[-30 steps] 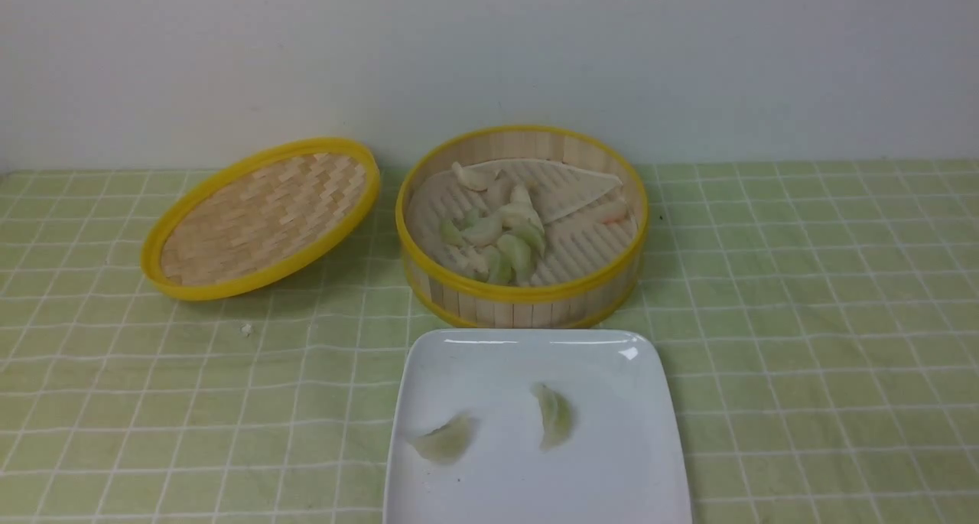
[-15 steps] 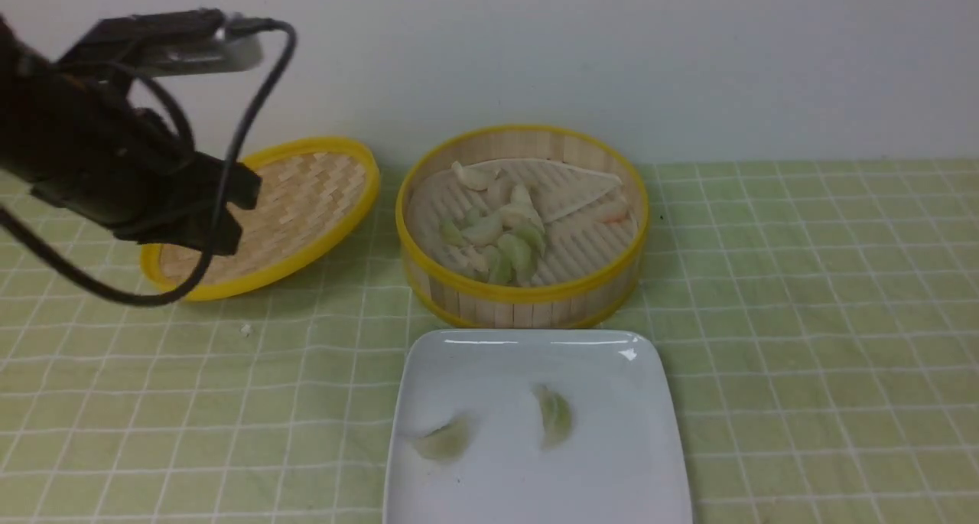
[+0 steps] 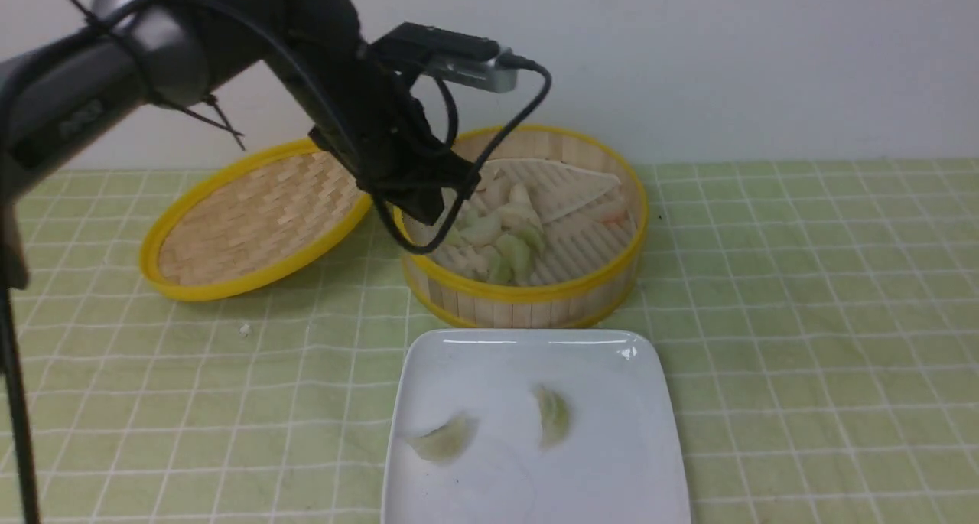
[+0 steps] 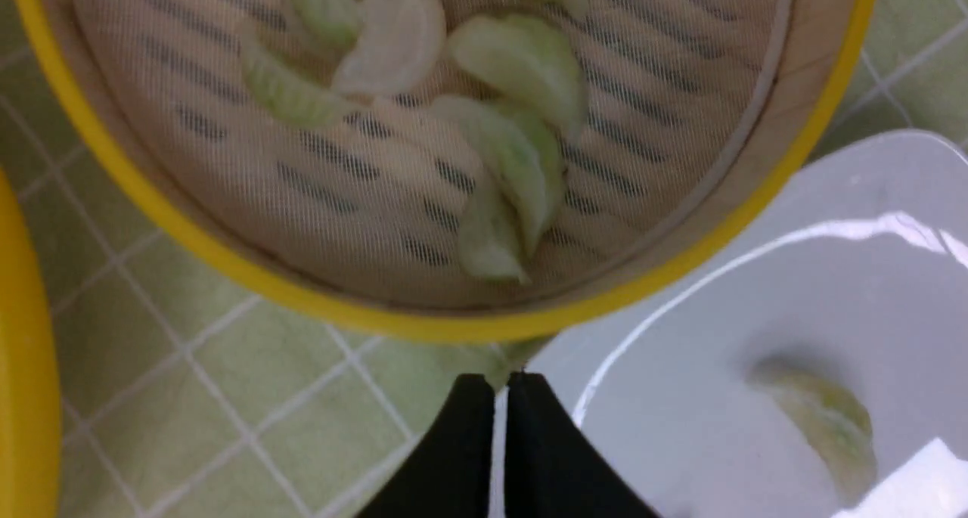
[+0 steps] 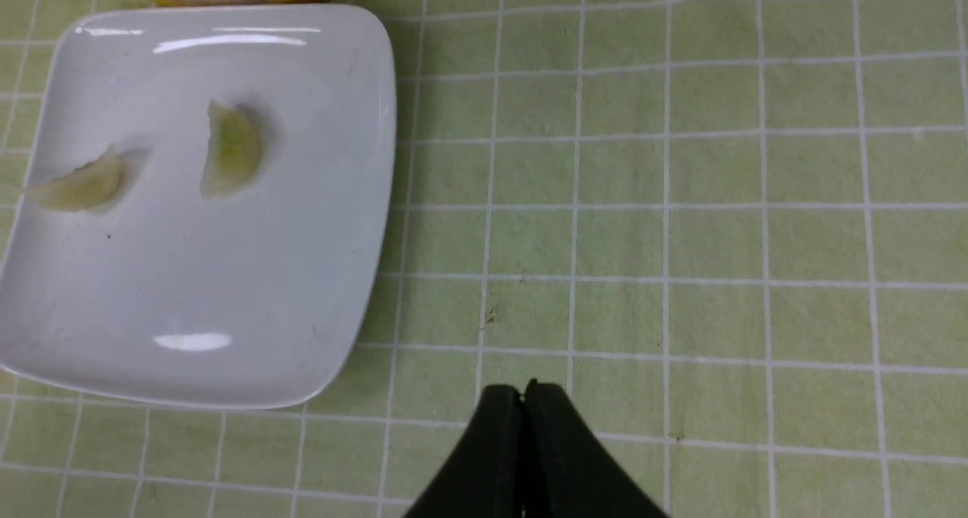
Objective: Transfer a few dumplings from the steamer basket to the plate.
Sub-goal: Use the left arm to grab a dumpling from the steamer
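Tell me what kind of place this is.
Probably a staged dining table in a lab: a green checked tablecloth, a bamboo steamer basket of dumplings, a white plate, and a bare wall behind.

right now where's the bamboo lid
In the front view the bamboo lid lies on the tablecloth just left of the steamer basket, partly behind the left arm.

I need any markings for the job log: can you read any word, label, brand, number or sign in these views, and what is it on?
Nothing can be read.
Dark lettering on the grey link of the left arm: too blurred to read.
Steamer basket, woven lid, white plate, checked tablecloth: no text in any view.
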